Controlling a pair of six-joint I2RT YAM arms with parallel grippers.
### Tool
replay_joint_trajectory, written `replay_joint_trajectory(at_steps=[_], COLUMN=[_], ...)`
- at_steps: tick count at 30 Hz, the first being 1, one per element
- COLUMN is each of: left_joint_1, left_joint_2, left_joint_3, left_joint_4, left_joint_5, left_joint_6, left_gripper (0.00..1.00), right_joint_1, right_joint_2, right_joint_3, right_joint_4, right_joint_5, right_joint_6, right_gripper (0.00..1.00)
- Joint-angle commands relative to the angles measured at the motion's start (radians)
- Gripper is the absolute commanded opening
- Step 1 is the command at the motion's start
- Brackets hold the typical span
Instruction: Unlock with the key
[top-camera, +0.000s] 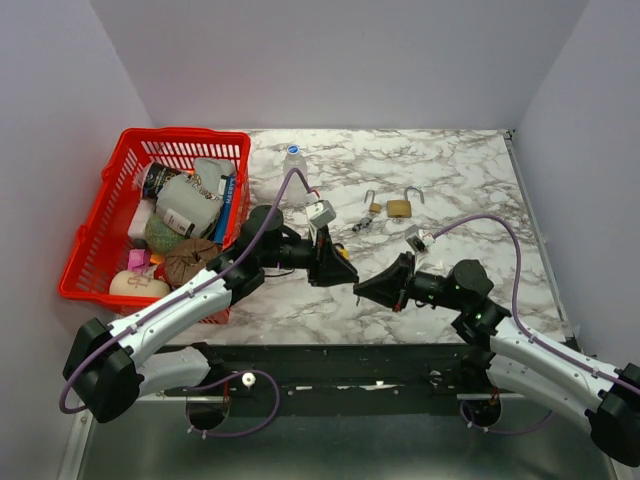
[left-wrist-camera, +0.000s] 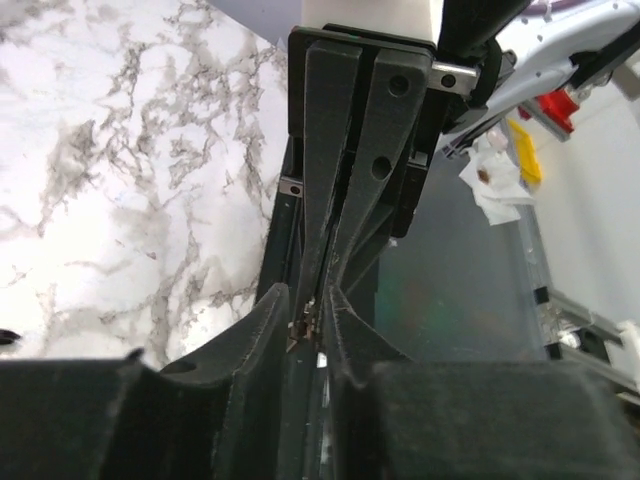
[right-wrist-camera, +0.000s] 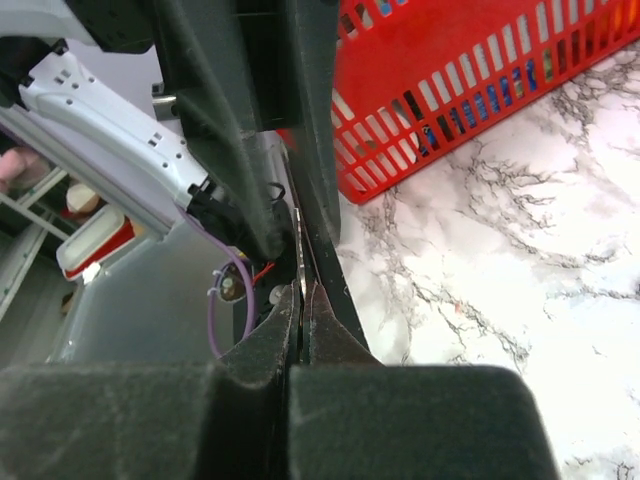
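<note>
Brass padlocks (top-camera: 399, 209) number two; right pincer (right-wrist-camera: 303, 305) clamps one key (right-wrist-camera: 300, 252), left pincer (left-wrist-camera: 308, 322) slightly parted.

Robot lab test cell, plain white walls (top-camera: 340, 60), marble-print table (top-camera: 470, 170), two bolted arms (top-camera: 180, 315).

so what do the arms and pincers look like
Left arm and right arm: light grey links, black joints, a purple cable looping along each. Left pincer and right pincer: black, two long tapering fingers, a small white block at each wrist.
</note>
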Motion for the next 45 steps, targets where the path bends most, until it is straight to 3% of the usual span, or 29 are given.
replay_joint_trajectory(at_steps=[1, 2, 3, 4, 11, 17, 25, 29, 36, 45], left_joint_1=[0.005, 0.005, 0.005, 0.005, 0.005, 0.005, -0.062, -0.079, -0.1, -0.1], left_joint_2=[-0.008, -0.008, -0.003, 0.001, 0.024, 0.041, 0.329, 0.507, 0.777, 0.911], left_joint_3=[0.053, 0.059, 0.07, 0.074, 0.055, -0.03, 0.237, 0.413, 0.663, 0.774], left_joint_4=[-0.089, -0.136, -0.156, -0.175, -0.197, -0.119, -0.486, -0.704, -0.868, -0.913], left_joint_5=[-0.189, -0.234, -0.278, -0.368, -0.607, -0.625, -1.054, -1.154, -1.22, -1.178], left_joint_6=[0.055, 0.065, 0.066, 0.062, -0.03, -0.067, -0.109, -0.132, -0.147, -0.144], left_gripper=[0.73, 0.82, 0.99, 0.99, 0.99, 0.99, 0.88, 0.86, 0.81, 0.77], right_joint_1=[-0.002, -0.004, -0.006, -0.007, -0.117, -0.179, -0.179, -0.179, -0.179, -0.179], right_joint_2=[-0.017, -0.02, -0.023, -0.026, -0.049, -0.147, -0.273, -0.333, -0.413, -0.461], right_joint_3=[-0.045, -0.053, -0.06, -0.075, -0.144, -0.169, -0.163, -0.165, -0.189, -0.206], right_joint_4=[0.015, 0.013, 0.013, 0.013, 0.013, -0.043, -0.178, -0.233, -0.26, -0.257], right_joint_5=[0.133, 0.154, 0.171, 0.192, 0.205, 0.192, 0.228, 0.237, 0.223, 0.192], right_joint_6=[0.038, 0.04, 0.037, 0.034, 0.051, 0.04, -0.014, -0.021, -0.017, -0.006], right_gripper=[0.01, 0.01, 0.01, 0.01, 0.01, 0.01, 0.01, 0.01, 0.01, 0.01])
